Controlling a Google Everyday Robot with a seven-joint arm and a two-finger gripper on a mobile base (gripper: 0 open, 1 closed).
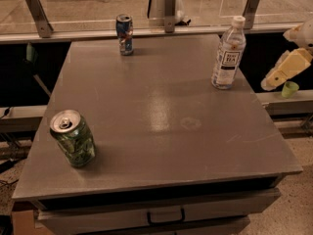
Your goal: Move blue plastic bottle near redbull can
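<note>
The blue plastic bottle (228, 53) is tall and clear, with a white cap and a white-and-dark label. It stands upright near the table's far right edge. The redbull can (124, 34), slim and blue-and-silver, stands upright at the far edge, left of centre, well apart from the bottle. My gripper (282, 78), cream-coloured, hangs off the table's right side. It is to the right of the bottle and does not touch it.
A wider green patterned can (73, 137) stands near the front left of the grey table (166, 131). A metal rail with posts (168, 6) runs behind the far edge. A drawer with a handle (165, 215) sits under the front edge.
</note>
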